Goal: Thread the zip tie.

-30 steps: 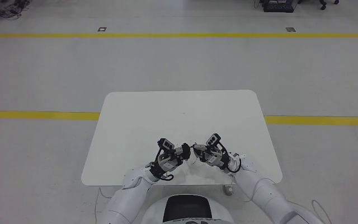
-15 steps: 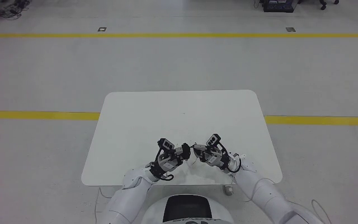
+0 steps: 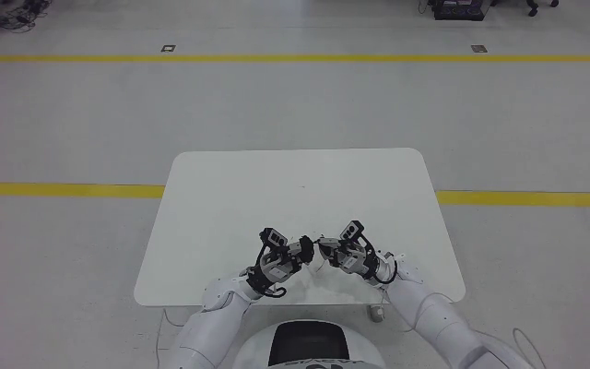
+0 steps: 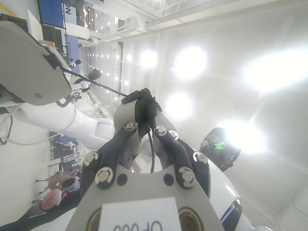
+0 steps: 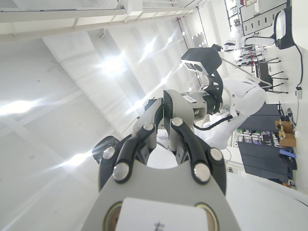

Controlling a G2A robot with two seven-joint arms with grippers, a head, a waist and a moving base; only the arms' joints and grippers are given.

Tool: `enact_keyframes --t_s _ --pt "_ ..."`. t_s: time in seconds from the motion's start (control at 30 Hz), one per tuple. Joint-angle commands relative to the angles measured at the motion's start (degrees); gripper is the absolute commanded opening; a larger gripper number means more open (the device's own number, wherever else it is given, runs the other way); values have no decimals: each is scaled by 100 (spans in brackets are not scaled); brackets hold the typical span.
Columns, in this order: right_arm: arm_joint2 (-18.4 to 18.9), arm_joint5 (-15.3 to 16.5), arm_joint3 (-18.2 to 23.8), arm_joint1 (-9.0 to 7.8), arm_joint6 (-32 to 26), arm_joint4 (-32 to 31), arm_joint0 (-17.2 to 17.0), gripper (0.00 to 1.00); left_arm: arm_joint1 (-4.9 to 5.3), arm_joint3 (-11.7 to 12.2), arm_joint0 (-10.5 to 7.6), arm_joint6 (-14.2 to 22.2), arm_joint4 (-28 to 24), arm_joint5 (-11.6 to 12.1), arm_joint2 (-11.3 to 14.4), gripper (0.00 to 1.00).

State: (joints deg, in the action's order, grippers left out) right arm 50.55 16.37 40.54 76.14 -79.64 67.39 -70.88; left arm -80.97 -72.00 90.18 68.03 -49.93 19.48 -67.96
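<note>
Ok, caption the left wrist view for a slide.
Left gripper pinches the black zip tie, whose strap runs to the right gripper.

A white counter (image 3: 295, 180) with rounded corners stands on a pale floor (image 3: 295, 101); one yellow line (image 3: 277, 58) crosses the floor beyond it, and a second yellow line (image 3: 83, 190) runs out from both its sides; two small dark floor plates (image 3: 168, 47) lie just beyond the far line; in the left wrist view, bright ceiling lights (image 4: 190, 60) glare near blue panels (image 4: 51, 8); in the right wrist view, dark cabinets (image 5: 259, 150) stand with cardboard boxes (image 5: 285, 133) beside them.
</note>
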Motion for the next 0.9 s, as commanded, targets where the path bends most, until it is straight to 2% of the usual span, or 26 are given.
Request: enact_keyframes --t_s 0.0,0.87 --pt "4 2 -5 2 0 -5 1 0 0 0 0 0 0 0 0 0" --pt "45 20 -77 40 0 -123 -2 0 0 0 0 0 0 0 0 0"
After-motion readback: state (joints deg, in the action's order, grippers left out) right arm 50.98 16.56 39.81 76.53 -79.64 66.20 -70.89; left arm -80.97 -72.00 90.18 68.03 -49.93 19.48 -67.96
